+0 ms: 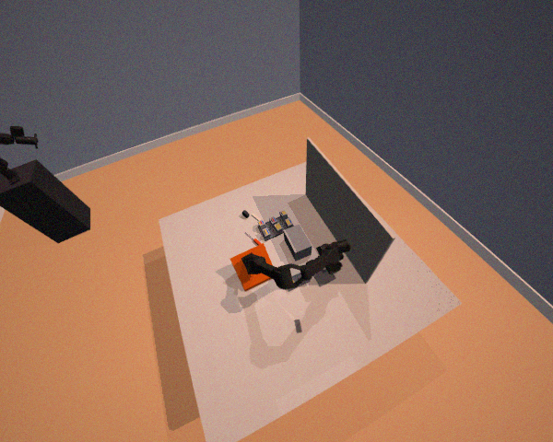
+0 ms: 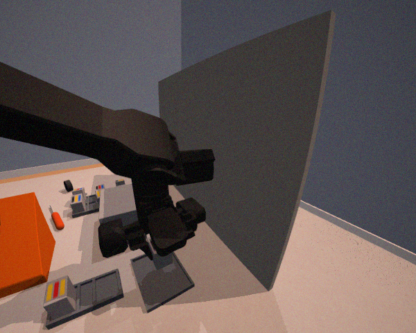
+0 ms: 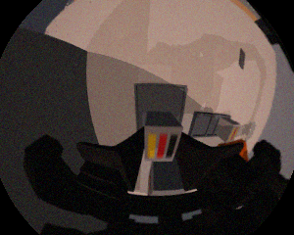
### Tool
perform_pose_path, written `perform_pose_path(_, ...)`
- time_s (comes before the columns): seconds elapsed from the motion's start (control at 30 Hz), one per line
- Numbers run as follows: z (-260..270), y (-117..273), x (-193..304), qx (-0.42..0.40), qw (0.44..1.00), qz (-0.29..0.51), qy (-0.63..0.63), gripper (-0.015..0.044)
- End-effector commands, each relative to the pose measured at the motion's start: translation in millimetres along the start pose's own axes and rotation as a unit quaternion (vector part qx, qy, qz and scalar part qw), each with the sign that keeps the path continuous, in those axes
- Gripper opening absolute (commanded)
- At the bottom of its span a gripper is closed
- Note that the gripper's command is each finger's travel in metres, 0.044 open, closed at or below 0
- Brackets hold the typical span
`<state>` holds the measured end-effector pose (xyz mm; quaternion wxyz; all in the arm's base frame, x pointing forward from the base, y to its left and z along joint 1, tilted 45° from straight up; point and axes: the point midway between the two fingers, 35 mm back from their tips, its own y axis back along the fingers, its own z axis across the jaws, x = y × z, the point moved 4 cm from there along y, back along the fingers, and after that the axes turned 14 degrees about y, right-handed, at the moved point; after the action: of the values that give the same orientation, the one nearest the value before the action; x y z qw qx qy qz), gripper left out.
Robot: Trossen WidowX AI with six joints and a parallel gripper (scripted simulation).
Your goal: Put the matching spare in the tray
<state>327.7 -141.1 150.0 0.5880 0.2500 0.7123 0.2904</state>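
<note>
My gripper (image 2: 159, 251) (image 3: 158, 129) is shut on a grey spare block (image 2: 163, 261) (image 3: 162, 128), whose face shows yellow, red and black stripes in the wrist view. The block is over the dark square tray (image 2: 165, 286) (image 3: 159, 94), at its edge nearer the grey box in the exterior view; whether it touches the tray floor I cannot tell. A near rack (image 2: 100, 289) (image 3: 201, 124) beside the tray holds one spare (image 2: 56, 291) (image 3: 227, 128) with yellow, red and yellow stripes. I cannot make out the mounted unit or its printed code.
A grey box (image 1: 298, 238) (image 2: 116, 201) stands near the gripper, with a tall dark panel (image 1: 343, 214) (image 2: 244, 143) alongside. Beyond is a far rack (image 2: 84, 212) with striped blocks. An orange base (image 1: 239, 275) (image 2: 18, 250), a red-handled screwdriver (image 2: 57, 220) and a small dark block (image 1: 298, 325) (image 3: 242, 59) lie around.
</note>
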Motion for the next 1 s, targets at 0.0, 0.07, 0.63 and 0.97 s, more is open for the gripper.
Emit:
perform_pose_path(0.0,-0.6,-4.6,1.7,-0.001,1.000,0.002,0.005,0.0000)
perform_pose_path(0.07,-0.9,-6.4,1.7,-0.001,1.000,0.002,0.005,0.0000)
perform_pose_path(0.63,-4.0,-21.1,1.6,0.000,1.000,0.000,0.005,0.0000)
perform_pose_path(0.97,-6.2,-29.6,1.5,0.000,1.000,-0.002,0.005,0.0000)
